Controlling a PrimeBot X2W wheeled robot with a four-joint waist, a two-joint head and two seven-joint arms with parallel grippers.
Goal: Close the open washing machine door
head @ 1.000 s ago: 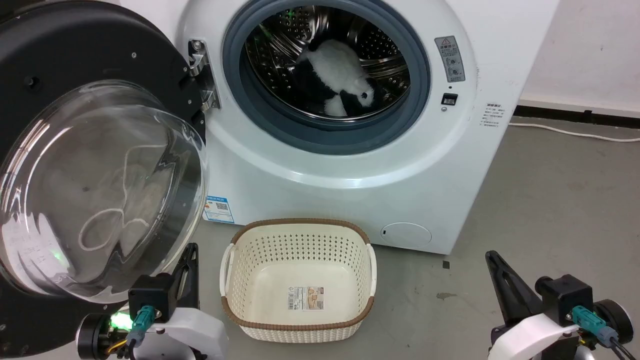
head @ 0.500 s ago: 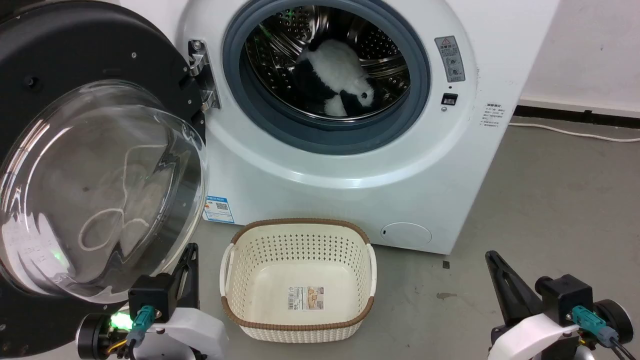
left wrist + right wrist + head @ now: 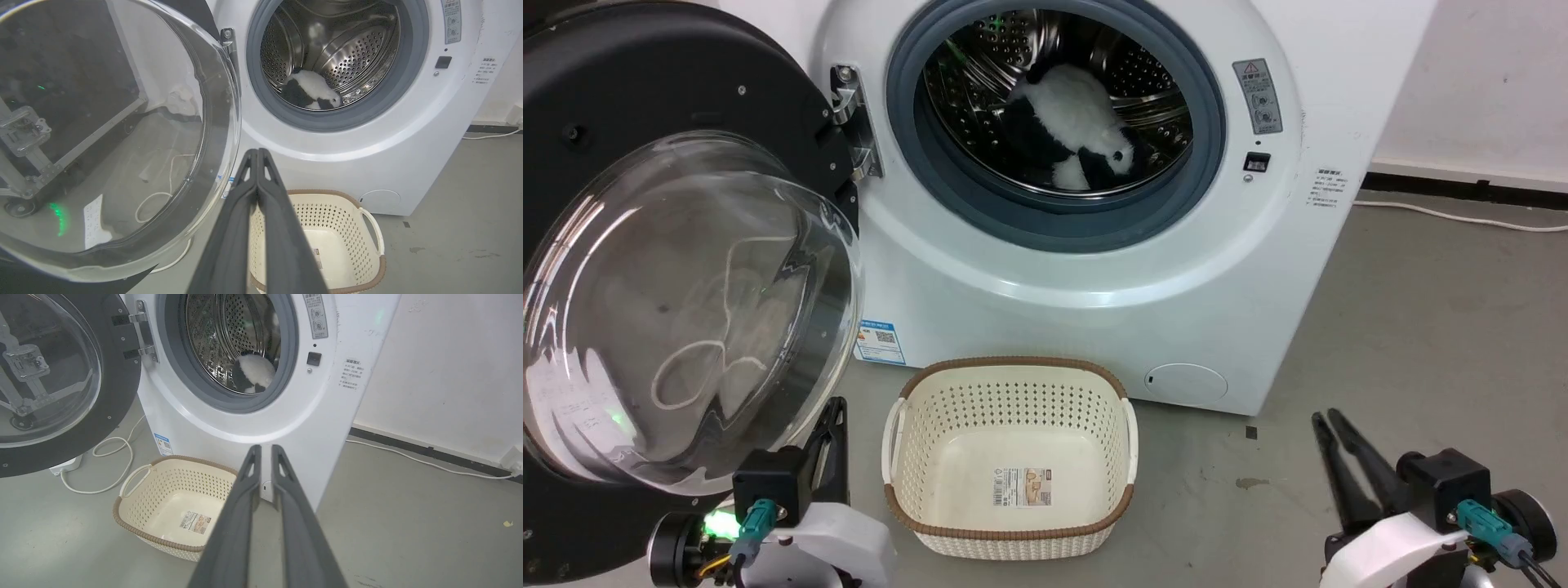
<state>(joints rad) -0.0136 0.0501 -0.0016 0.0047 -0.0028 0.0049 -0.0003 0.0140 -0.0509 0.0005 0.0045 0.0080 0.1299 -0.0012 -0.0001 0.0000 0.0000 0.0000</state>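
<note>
**A:** Where is the washing machine door (image 3: pixel 645 106)?

**B:** It stands wide open at nine o'clock from the drum (image 3: pixel 1160 82), hanging on its metal hinge (image 3: pixel 854 122) at the left of the white washing machine (image 3: pixel 1094 269). The black rim and bulging glass window (image 3: pixel 686 310) face the head camera.

**A:** What is in the drum?

**B:** A black-and-white plush toy (image 3: pixel 1078 122) lies inside, behind the grey gasket (image 3: pixel 1209 122).

**A:** And the claws?

**B:** The left claw (image 3: pixel 833 412) sits at seven o'clock in the head view, just under the glass bowl. I cannot tell if it touches the door. Its wrist camera shows the two dark fingers (image 3: pixel 241 212) pressed together tip to tip, gripping nothing. The right claw (image 3: pixel 1324 418) is at five o'clock over the grey floor (image 3: pixel 1421 327), well apart from the machine. Its fingers (image 3: pixel 241 506) are parted by a narrow slit, with nothing between them.

**A:** What else is there?

**B:** A cream perforated basket (image 3: pixel 1013 361) with a brown rim stands on the floor at six o'clock from the drum, just in front of the machine, with a label on its bottom. A blue sticker (image 3: pixel 880 341) is at the basket's ten o'clock and a round cap (image 3: pixel 1186 381) at its two o'clock.
</note>
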